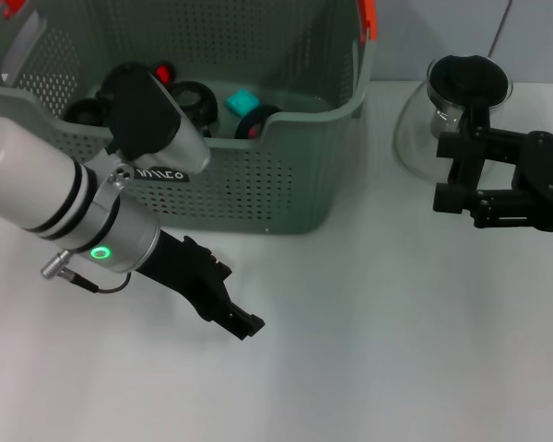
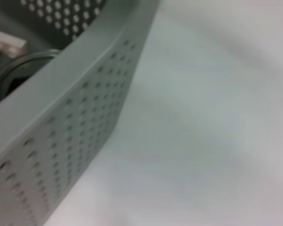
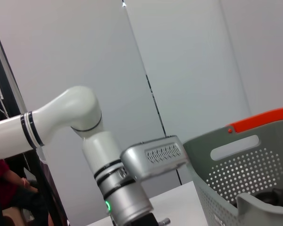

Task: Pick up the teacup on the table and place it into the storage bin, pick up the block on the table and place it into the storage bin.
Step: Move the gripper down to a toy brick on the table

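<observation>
Storage bin (image 1: 258, 175): large grey-green perforated basket at far left of the white table (image 1: 396, 350), an orange handle clip (image 1: 369, 18) on its far right rim, a small black label (image 1: 161, 172) with white lettering on the near wall. Inside it, in the head view: a teal block (image 1: 243, 99), several round black-rimmed items, one small red spot. The teacup cannot be picked out with certainty among them. Left wrist view shows the bin's perforated wall (image 2: 70, 141) close up, with a dark round rim and a pale block-like piece behind it.

Left gripper (image 1: 230, 308): low over the table, just near of the bin's front wall, fingers open, holding nothing, touching nothing visible.

Right gripper (image 1: 484, 198): at far right, beside a glass pitcher (image 1: 442, 110) with a black lid; open, nothing seen in it.
</observation>
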Controlling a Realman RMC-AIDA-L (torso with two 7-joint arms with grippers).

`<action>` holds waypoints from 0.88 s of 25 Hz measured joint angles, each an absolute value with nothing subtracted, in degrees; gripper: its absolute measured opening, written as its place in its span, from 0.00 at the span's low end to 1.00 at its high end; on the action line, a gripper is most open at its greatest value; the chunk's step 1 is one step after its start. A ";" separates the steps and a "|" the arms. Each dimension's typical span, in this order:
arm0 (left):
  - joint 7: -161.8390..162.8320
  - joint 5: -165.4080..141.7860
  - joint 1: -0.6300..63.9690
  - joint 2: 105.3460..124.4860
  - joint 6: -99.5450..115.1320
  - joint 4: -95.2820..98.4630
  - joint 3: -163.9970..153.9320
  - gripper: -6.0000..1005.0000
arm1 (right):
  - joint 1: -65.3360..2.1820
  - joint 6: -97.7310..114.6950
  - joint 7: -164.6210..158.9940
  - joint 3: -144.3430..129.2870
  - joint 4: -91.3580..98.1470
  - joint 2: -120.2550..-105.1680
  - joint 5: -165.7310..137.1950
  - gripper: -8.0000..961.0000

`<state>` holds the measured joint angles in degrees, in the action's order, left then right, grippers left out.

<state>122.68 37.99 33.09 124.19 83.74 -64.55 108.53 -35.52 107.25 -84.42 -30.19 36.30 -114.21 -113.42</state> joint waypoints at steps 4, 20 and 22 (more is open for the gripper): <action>122.76 38.01 32.96 124.10 83.65 -65.34 109.72 0.96 | -35.22 107.21 -83.92 -30.05 36.30 -114.18 -113.46 0.98; 129.97 32.33 34.30 124.21 80.87 -65.57 109.50 0.96 | -35.17 107.13 -83.81 -29.96 36.30 -113.94 -113.23 0.98; 130.18 32.24 34.48 124.21 80.83 -65.48 108.87 0.96 | -35.22 107.17 -83.82 -29.97 36.30 -113.82 -113.21 0.98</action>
<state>130.18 32.24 34.48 124.21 80.83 -65.48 108.87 -35.22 107.17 -83.82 -29.97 36.30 -113.82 -113.21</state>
